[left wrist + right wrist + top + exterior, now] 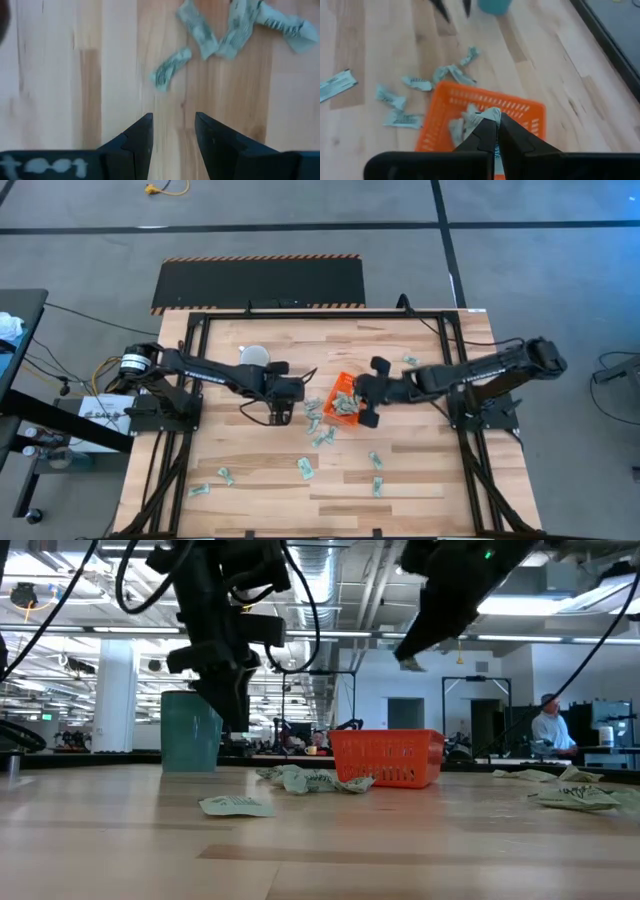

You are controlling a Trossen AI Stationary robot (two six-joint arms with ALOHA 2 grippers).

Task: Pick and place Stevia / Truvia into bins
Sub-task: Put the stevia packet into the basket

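We log the right gripper (496, 131) clenched on a sachet (485, 116) above the orange bin (520, 107); left gripper (173, 131) released over the table (75, 75); risk: the sachet clinging or fluttering outside.

A pale wooden surface (420, 480) stands on a grey floor (560, 270) crossed by dark lines. A black mat (260, 283) with striped borders lies beyond its far edge. Across the room hang ceiling ducts (350, 580) and strip lights (520, 605); a seated person (552, 730) shows at right.
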